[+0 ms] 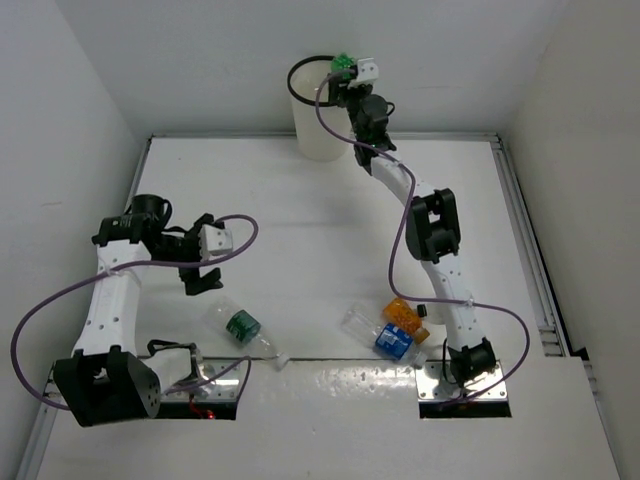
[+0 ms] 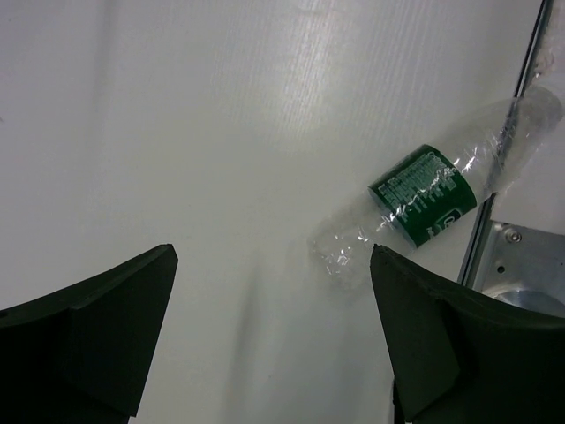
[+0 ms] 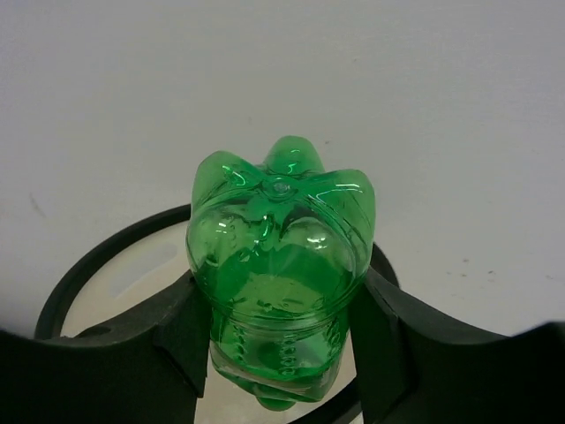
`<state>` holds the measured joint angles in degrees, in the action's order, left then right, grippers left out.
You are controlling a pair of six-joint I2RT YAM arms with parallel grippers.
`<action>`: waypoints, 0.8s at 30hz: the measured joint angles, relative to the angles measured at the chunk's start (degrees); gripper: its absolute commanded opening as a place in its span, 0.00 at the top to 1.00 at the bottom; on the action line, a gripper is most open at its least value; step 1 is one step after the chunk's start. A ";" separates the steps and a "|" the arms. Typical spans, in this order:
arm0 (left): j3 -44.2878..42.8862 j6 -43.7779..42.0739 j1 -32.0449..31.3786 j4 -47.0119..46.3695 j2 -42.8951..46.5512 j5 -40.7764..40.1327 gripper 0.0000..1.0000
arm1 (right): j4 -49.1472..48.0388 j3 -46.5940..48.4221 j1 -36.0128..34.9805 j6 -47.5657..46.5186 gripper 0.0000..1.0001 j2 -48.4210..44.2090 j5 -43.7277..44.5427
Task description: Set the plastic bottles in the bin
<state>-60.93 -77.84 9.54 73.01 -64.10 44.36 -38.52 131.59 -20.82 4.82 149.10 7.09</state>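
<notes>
My right claw (image 3: 281,331) pinches the green bottle (image 3: 278,247) above the bin (image 3: 75,269), near its rim, so a release could clip the edge and bounce out, while my left claw (image 2: 274,327) hangs spread over the green-labelled bottle (image 2: 422,196) on the worktop (image 2: 221,132).

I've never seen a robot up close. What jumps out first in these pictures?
The bright green bottle, clamped in the right gripper over the tall white bin at the far end. Next, the left gripper, wide open beside a clear bottle with a green label lying on its side. An orange bottle and a blue-labelled bottle lie by the right arm's base.
</notes>
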 measured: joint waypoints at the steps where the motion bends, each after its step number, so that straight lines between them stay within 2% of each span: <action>1: 0.00 -0.20 -0.79 0.07 0.31 -0.44 0.01 | -0.50 0.00 0.09 0.11 0.33 0.00 0.15; 3: 0.00 -1.27 -3.34 0.28 0.87 -1.95 0.01 | -0.70 0.00 0.44 1.11 0.13 -0.07 0.31; 6: 0.00 -3.37 -9.57 0.37 1.20 -3.80 0.01 | -0.44 -0.24 0.66 2.62 0.00 -0.85 0.13; 12: 0.02 -5.66 -29.73 0.61 -2.21 -5.53 0.01 | 3.37 -8.46 0.44 6.23 0.00 -12.83 -2.23; 19: 2.67 -2.10 -50.90 -0.17 -10.84 -6.01 0.05 | 15.17 -25.24 2.51 10.03 0.00 -40.92 -8.52; 24: 5.14 2.67 -60.41 -0.44 -17.64 -7.93 0.06 | 26.53 -33.29 7.82 10.01 0.00 -56.48 -12.92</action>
<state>-55.79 -75.18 -50.87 72.58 -81.73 36.42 -11.99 98.30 -12.99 14.83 92.62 -5.82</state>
